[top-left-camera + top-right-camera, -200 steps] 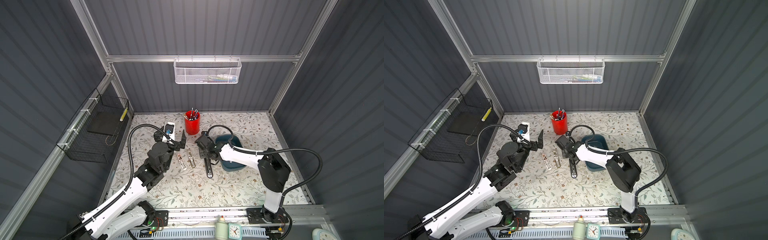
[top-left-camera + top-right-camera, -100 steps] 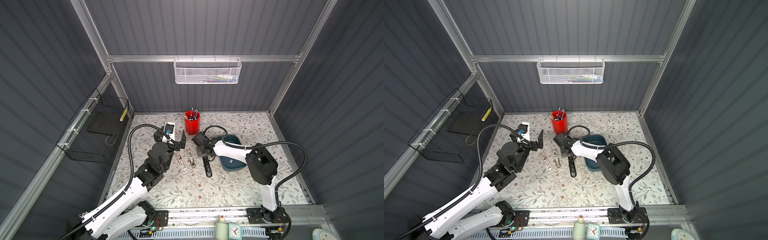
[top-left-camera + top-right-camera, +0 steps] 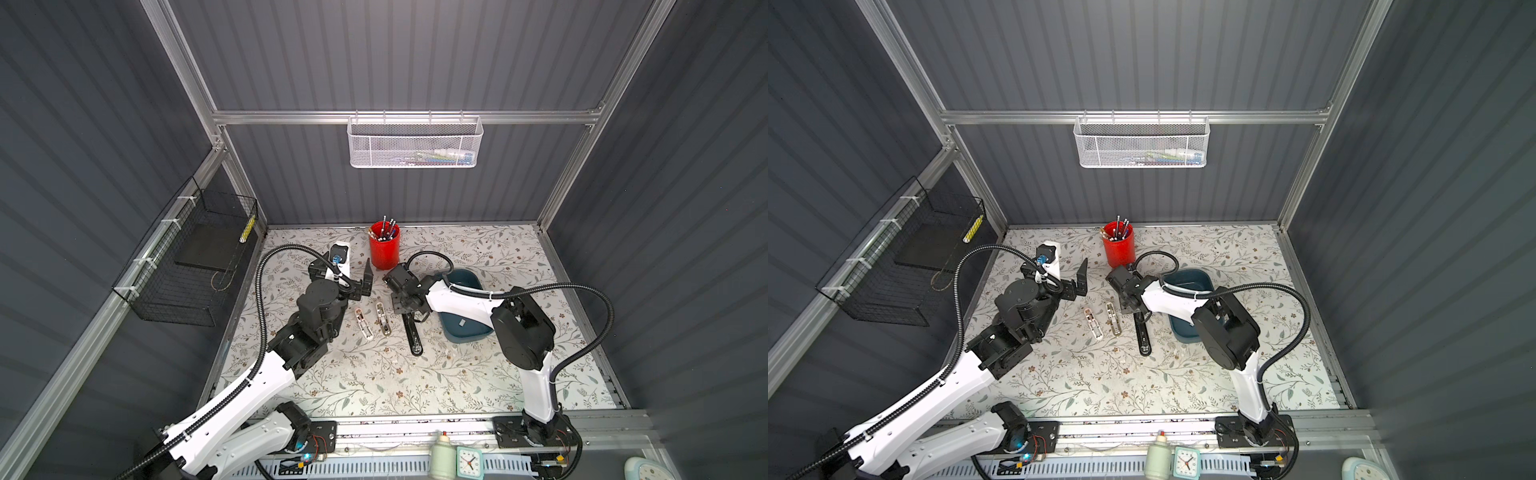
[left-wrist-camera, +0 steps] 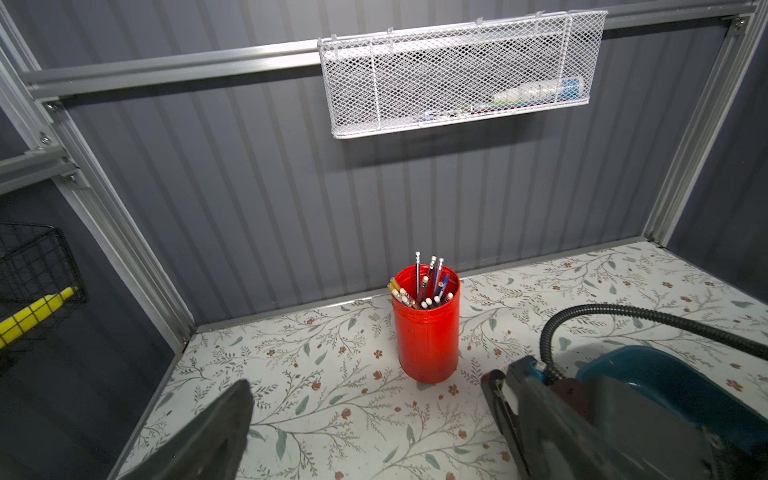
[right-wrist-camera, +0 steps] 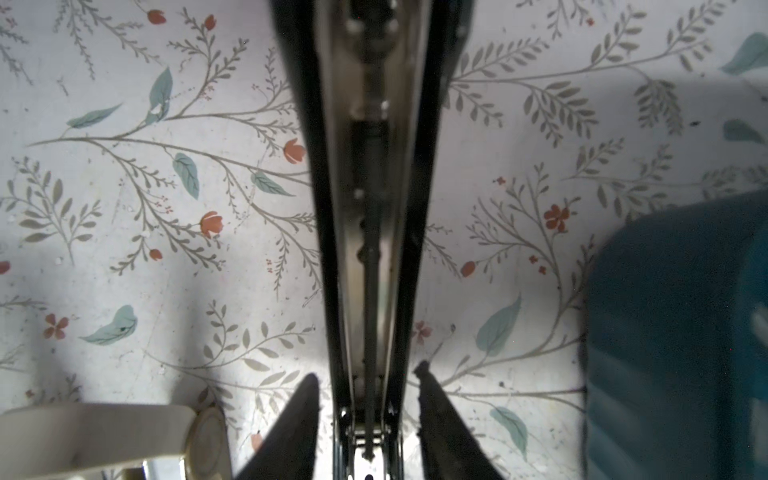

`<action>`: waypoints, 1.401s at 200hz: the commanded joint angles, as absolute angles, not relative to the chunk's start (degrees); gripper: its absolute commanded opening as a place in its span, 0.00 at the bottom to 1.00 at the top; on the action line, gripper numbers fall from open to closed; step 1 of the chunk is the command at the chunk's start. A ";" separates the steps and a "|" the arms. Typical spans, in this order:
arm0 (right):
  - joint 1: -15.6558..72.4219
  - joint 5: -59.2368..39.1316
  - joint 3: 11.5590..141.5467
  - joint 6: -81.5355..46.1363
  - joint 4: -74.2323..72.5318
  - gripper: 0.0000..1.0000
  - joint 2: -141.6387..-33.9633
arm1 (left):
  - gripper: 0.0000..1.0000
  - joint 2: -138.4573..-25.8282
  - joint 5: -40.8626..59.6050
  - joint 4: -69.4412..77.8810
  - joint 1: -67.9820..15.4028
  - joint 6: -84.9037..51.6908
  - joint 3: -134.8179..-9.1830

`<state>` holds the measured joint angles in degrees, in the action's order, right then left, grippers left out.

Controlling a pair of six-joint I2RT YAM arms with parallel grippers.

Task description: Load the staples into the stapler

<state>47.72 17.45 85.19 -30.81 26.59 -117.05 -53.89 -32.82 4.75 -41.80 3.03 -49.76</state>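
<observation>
The black stapler [image 3: 411, 332] [image 3: 1142, 336] lies opened flat on the flowered table, its metal channel [image 5: 370, 208] facing up. My right gripper [image 3: 405, 307] [image 5: 366, 370] points down over the stapler's middle. It is open, one finger on each side of the channel with a small gap to it. Pale staples strips lie in the blue tray [image 3: 478, 332]. My left gripper [image 3: 365, 282] [image 4: 374, 436] hangs above the table left of the stapler, open wide and empty.
A red cup of pencils [image 3: 384, 249] [image 4: 426, 328] stands behind both grippers. Two small pale stapler-like pieces [image 3: 363, 323] [image 3: 383, 318] lie between my arms. The blue tray [image 5: 673, 332] sits close beside the stapler. A white mesh basket [image 3: 415, 143] hangs on the back wall.
My right gripper's jaws have spread apart from the stapler's middle. The right arm's elbow swung left. The left arm has not moved.
</observation>
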 commanded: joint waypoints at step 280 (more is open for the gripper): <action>26.87 2.59 48.01 -30.50 29.57 0.39 -81.74 | 1.00 -62.95 -33.13 -48.34 -44.12 -59.00 -72.25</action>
<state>26.81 6.09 49.12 -30.48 29.67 -81.17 -62.87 -30.87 -47.37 -44.07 -58.78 -70.32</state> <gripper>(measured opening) 0.398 0.996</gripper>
